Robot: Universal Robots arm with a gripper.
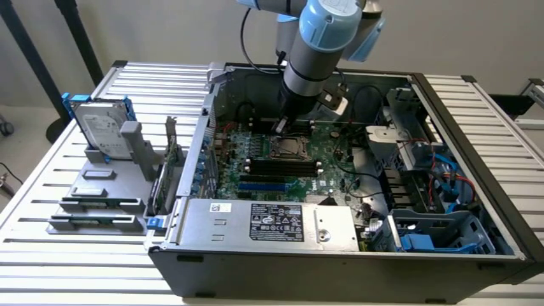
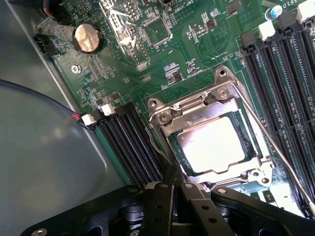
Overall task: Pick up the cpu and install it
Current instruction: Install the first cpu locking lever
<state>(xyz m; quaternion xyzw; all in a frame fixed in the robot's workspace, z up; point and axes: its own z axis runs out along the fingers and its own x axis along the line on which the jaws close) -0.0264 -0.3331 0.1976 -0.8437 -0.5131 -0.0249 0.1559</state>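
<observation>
The arm reaches down into an open computer case [image 1: 340,261] that lies on its side on a slatted worktop [image 1: 153,80]. The end effector [image 1: 281,125] hangs just above the green motherboard [image 1: 327,182], close over the processor socket [image 1: 289,148].

In the wrist view the end effector [image 2: 173,189] has its 2 dark fingers [image 2: 160,201] pressed together, tip against tip. They sit just beside the edge of the socket's metal frame [image 2: 162,118]; whether they touch it I cannot tell.

The cpu [image 2: 216,145] lies flat inside that socket, with its silvery top facing up and bright with glare. The frame runs around all 4 of its sides, and a thin wire lever [image 2: 275,147] runs along 1 side.

Black memory slots [image 2: 130,142] flank the socket on both sides. A round coin battery [image 2: 87,38] sits on the board well apart from it.

In the exterior view a silver power supply [image 1: 267,223] with a label fills the near part of the case. To the exterior view's left, outside the case, a hard drive [image 1: 100,131] with blue rails stands upright on a grey stand [image 1: 98,191].
</observation>
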